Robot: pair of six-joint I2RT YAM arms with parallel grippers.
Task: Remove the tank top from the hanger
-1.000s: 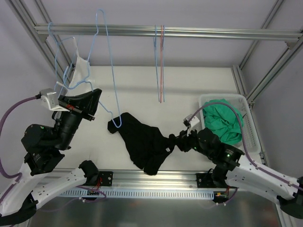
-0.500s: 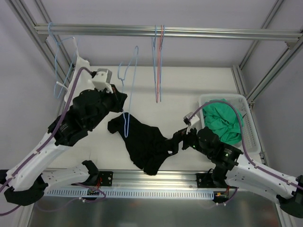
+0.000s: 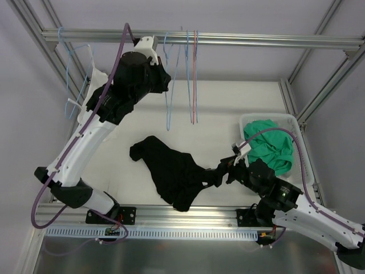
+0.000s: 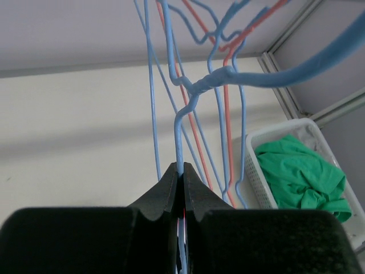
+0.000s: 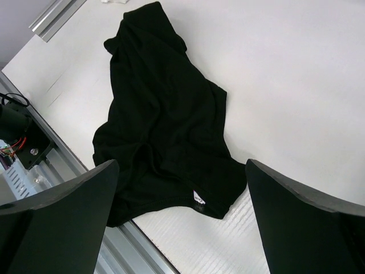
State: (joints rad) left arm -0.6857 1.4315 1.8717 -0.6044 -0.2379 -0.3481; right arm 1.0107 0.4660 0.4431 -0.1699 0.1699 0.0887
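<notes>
Left gripper clamped on the wire of a blue hanger, high up beside the other hangers on the rail. Right gripper spread wide. The black tank top lies crumpled directly beneath it on the table, off the hanger.

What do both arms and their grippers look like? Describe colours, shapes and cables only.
Left arm: long white shells joined by black joint housings, with a purple cable running along it. Right arm: the same white shells and black joints, with a looping purple cable. Left gripper: black fingers tapering to narrow tips. Right gripper: broad, rounded matte-black fingers.
</notes>
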